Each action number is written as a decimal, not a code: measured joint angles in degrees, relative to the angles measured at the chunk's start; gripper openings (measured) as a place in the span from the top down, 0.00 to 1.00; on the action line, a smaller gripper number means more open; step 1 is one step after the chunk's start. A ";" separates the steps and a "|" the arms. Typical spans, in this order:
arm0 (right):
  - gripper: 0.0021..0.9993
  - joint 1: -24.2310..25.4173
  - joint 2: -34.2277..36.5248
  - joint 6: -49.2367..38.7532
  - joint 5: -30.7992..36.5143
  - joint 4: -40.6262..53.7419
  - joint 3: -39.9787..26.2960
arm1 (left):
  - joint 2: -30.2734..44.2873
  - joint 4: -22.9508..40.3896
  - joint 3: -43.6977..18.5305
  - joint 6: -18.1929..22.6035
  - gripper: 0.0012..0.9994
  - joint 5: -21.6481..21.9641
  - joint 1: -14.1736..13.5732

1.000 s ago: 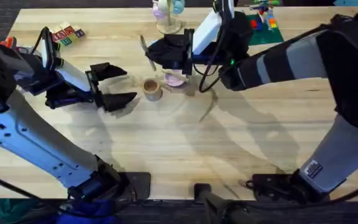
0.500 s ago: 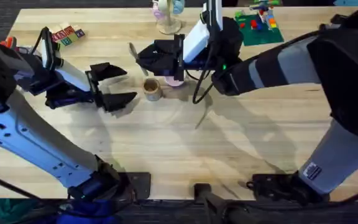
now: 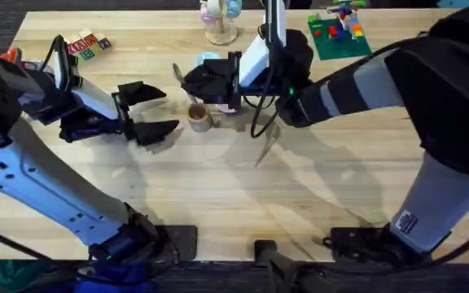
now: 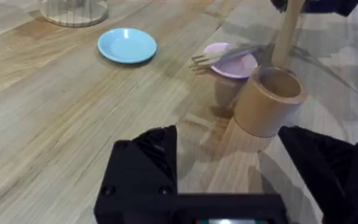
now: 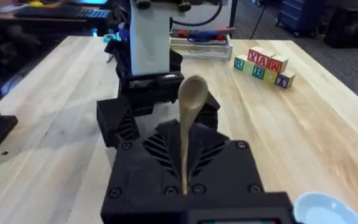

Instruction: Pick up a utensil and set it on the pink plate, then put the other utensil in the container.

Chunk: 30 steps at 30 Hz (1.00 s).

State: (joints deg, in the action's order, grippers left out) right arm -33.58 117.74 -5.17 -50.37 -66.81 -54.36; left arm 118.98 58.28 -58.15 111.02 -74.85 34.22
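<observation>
Right tool (image 3: 192, 81) clamped tight on the spoon (image 5: 190, 107) just above the cup (image 4: 268, 101), left tool (image 3: 155, 110) spread wide, holding nothing.

A pale wooden table (image 3: 218, 195) with plank grain fills the frame. Beyond its far edge, at the upper right of the right wrist view, grey floor (image 5: 347, 59) and dark furniture (image 5: 347, 18) show.

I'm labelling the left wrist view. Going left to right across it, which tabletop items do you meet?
Light blue plate → fork, lying on the pink plate → tan container.
</observation>
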 joint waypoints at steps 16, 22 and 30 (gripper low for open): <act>0.97 0.00 2.39 0.00 -0.02 7.92 0.19 | 0.00 0.00 0.00 -0.02 0.01 -0.09 0.00; 0.97 0.00 2.39 -0.13 -0.02 9.53 0.21 | 0.00 0.00 0.00 0.00 0.01 -0.16 0.00; 0.97 0.00 2.39 -1.29 -0.02 10.85 0.32 | 0.00 0.00 0.00 -0.01 0.01 -0.17 0.00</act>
State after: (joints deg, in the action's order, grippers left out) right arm -33.58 120.14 -6.46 -50.39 -55.96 -54.04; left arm 118.98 58.28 -58.15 111.02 -75.02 34.22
